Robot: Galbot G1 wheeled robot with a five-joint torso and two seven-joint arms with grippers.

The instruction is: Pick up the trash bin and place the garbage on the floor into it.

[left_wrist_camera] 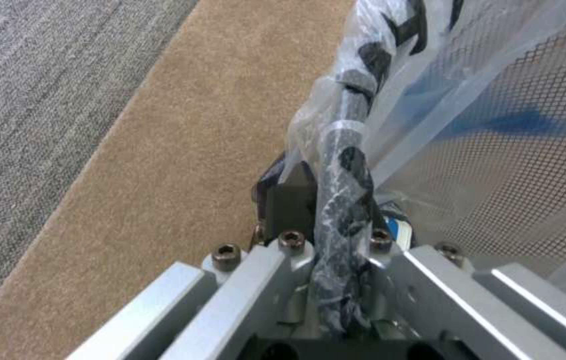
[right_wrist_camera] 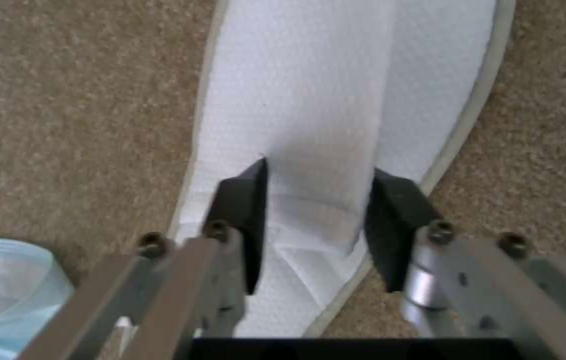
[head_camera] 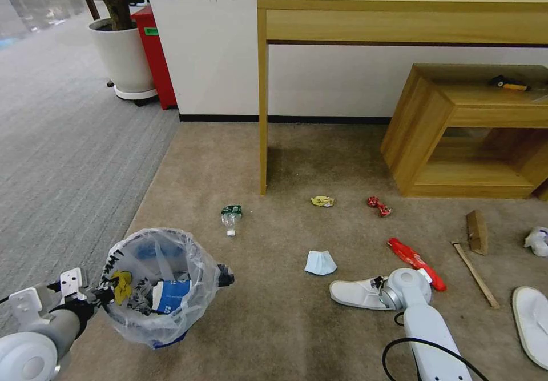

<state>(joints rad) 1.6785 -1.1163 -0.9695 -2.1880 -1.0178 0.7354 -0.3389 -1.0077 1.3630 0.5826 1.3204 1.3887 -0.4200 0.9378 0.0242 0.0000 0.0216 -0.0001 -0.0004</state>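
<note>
The trash bin (head_camera: 160,287), round and lined with a clear printed bag, hangs low at the left over the beige floor (head_camera: 285,324). My left gripper (head_camera: 100,295) is shut on its rim (left_wrist_camera: 340,200), pinching bag and rim together. Litter lies inside it. My right gripper (head_camera: 378,284) is down on a white slipper (head_camera: 355,293). Its black fingers (right_wrist_camera: 250,200) press both sides of the slipper's upper (right_wrist_camera: 316,100). Other garbage lies around: a clear bottle (head_camera: 231,218), a yellow wrapper (head_camera: 322,201), red wrappers (head_camera: 379,205), a blue-white face mask (head_camera: 319,262), cardboard (head_camera: 477,231), a stick (head_camera: 475,274) and a second slipper (head_camera: 534,318).
A tall wooden desk (head_camera: 399,4) and a low wooden shelf (head_camera: 451,135) stand against the wall behind the litter. A white plant pot (head_camera: 123,55) and a red box (head_camera: 154,55) sit at the back left beside the grey ribbed carpet (head_camera: 63,158).
</note>
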